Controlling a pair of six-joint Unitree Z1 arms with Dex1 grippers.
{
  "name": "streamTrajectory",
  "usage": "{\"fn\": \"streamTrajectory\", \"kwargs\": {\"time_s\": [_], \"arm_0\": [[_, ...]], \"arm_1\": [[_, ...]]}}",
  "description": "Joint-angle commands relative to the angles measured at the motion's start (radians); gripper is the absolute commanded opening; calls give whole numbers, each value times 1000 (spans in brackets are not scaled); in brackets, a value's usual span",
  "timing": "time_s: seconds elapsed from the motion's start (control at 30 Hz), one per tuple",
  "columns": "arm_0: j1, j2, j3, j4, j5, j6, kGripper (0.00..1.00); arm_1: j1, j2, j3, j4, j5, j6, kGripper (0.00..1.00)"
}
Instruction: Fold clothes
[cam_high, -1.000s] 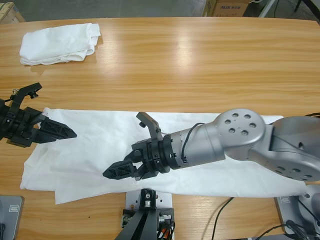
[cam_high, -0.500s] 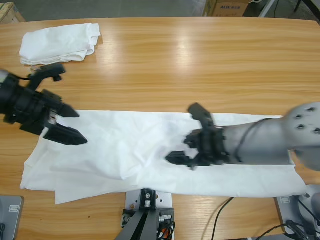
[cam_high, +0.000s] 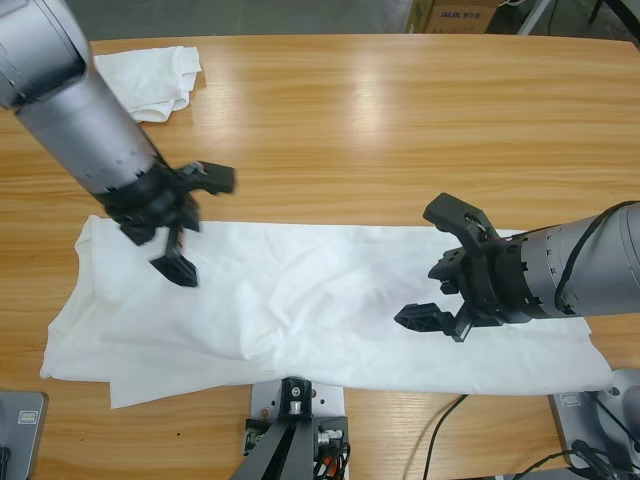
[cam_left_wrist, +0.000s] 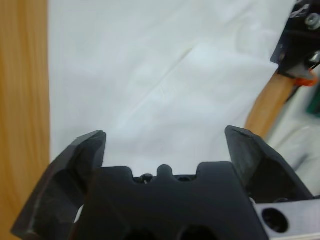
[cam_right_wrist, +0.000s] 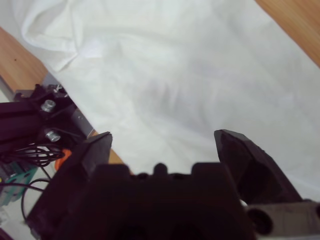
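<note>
Both arms have swung rightward: left gripper and right gripper, each spread and empty, hover above the shirt lying flat beneath them; bundle beyond the left arm.

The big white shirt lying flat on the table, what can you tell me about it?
The spread shirt is plain white, thin and soft-looking, laid out flat along the near side of the wooden table, with shallow creases and a ragged, doubled-over edge at its lower left. No lettering shows on it. The left gripper and the right gripper are both over it with jaws open, holding nothing. A folded white bundle lies apart at the far left corner.
</note>
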Motion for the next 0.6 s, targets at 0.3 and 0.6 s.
{"fn": "streamTrajectory", "kwargs": {"time_s": [0.3, 0.6], "arm_0": [[222, 51, 276, -188, -168, -393, 614], [225, 81, 289, -264, -140, -442, 628]], "arm_1": [[-29, 72, -11, -20, 33, -15, 847], [-29, 49, -7, -21, 36, 5, 848]]}}
